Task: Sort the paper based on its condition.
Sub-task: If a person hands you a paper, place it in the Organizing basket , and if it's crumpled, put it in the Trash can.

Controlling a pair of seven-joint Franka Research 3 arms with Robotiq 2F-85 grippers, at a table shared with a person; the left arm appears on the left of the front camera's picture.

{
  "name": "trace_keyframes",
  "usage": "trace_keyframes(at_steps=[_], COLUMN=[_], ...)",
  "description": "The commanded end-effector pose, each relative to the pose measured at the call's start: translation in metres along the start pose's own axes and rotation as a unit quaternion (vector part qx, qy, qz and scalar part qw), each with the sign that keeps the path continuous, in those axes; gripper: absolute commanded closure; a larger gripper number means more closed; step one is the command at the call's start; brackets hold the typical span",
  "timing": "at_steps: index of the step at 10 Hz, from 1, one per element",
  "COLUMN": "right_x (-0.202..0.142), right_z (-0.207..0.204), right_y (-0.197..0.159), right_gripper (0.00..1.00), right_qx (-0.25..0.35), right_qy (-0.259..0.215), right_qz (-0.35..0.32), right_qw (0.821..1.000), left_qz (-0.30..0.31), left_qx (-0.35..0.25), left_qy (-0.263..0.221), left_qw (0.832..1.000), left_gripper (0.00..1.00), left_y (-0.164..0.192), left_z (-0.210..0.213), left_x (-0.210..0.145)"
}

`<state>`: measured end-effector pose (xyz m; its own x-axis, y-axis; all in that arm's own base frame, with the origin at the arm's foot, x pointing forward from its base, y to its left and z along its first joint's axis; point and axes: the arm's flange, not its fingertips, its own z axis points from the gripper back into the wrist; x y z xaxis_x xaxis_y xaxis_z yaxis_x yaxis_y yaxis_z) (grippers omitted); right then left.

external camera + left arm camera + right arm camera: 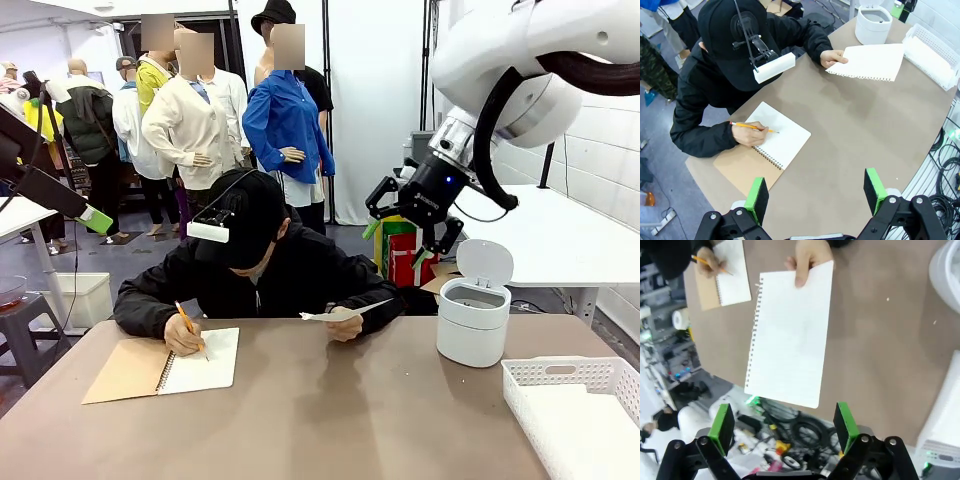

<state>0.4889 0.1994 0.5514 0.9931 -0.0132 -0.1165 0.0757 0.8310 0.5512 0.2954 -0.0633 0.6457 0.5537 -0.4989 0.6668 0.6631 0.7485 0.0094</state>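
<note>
Brown counter (330, 400) below me. My right jaws gape empty, left jaws too. Just beyond the right pair, the person's hand (807, 260) holds out the smooth sheet (790, 335). It looks floppy, so a sloppy pinch could crumple it.

Brown table (330, 410) w/ three things set on it.
White lidded bin (472, 322) is stood nr the far right edge, lid tipped up; white slotted basket (560, 364) is placed just beside the bin, nearer the robot & to the right; open spiral notebook (200, 362), tan cover laid flat, is set well apart from the bin, across to the left.
</note>
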Motion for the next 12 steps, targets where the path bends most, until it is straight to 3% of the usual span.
trace_keyframes(at_steps=[1, 3, 4, 5, 8, 10, 12], right_x=[-0.001, 0.002, -0.001, 0.006, 0.006, 0.029, 0.039], right_z=[-0.01, -0.022, -0.021, -0.017, -0.019, -0.037, -0.05], right_y=[-0.006, -0.022, -0.014, -0.02, -0.019, -0.045, -0.065], right_gripper=[0.0, 0.0, 0.0, 0.0, 0.0, 0.0, 0.0], right_qx=[0.049, 0.025, -0.04, 0.03, 0.01, 0.088, 0.102], right_qy=[0.018, 0.009, -0.049, 0.02, 0.005, 0.09, 0.114], right_qz=[-0.048, -0.089, 0.008, -0.065, -0.048, -0.115, -0.139], right_qw=[0.998, 0.996, 0.998, 0.997, 0.999, 0.985, 0.978], left_qz=[0.003, 0.003, 0.003, 0.003, 0.003, 0.003, 0.003], left_qx=[0.0, 0.0, 0.0, 0.0, 0.0, 0.0, 0.0], left_qy=[-0.002, -0.002, -0.002, -0.002, -0.002, -0.002, -0.002], left_qw=[1.0, 1.0, 1.0, 1.0, 1.0, 1.0, 1.0], left_gripper=[0.0, 0.0, 0.0, 0.0, 0.0, 0.0, 0.0], left_y=[0.001, 0.001, 0.001, 0.001, 0.001, 0.001, 0.001], left_z=[0.001, 0.001, 0.001, 0.001, 0.001, 0.001, 0.001], left_x=[0.0, 0.0, 0.0, 0.0, 0.0, 0.0, 0.0])
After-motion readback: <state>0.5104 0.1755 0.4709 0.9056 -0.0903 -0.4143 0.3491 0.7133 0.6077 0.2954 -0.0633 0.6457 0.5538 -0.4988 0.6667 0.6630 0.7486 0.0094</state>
